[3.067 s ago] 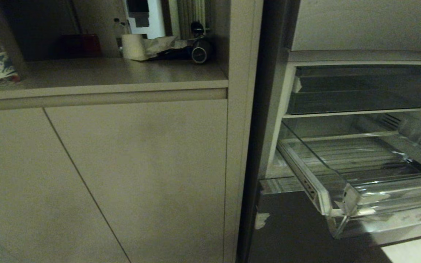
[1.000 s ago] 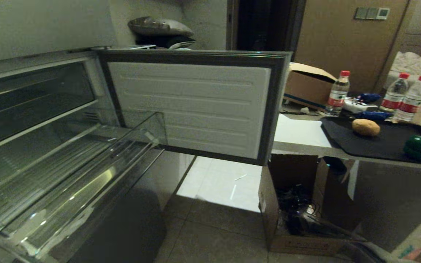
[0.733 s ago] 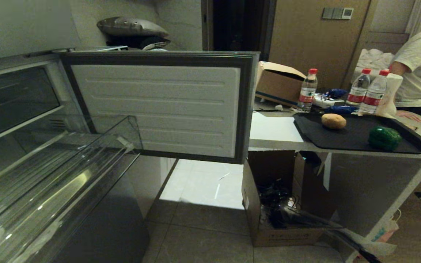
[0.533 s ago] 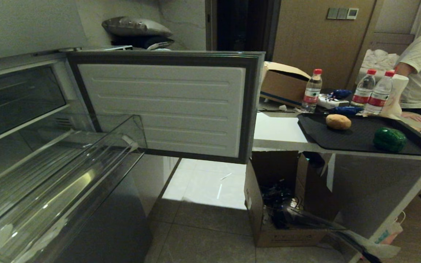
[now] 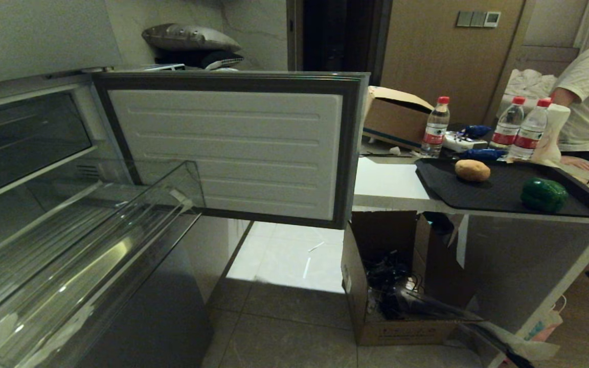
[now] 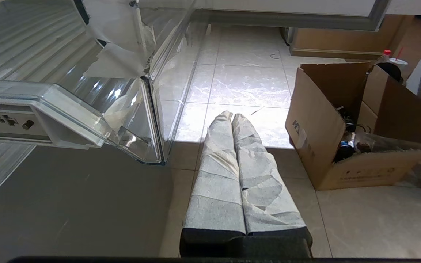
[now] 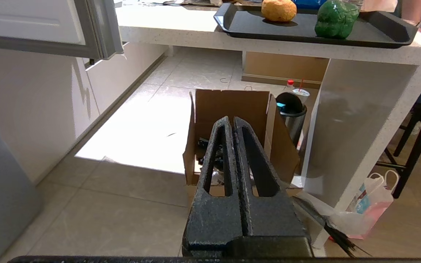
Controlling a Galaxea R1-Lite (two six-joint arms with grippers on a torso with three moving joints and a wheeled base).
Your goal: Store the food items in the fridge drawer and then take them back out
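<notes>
Countertop tray (image 5: 504,197) holds potato (image 5: 472,170); wrist shows tape scraps (image 6: 115,62).

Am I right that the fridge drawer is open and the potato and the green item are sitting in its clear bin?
Not quite. The fridge drawer is open, but the potato and the green item sit on the black tray on the counter, not in the clear bin. The head view shows it.
</notes>
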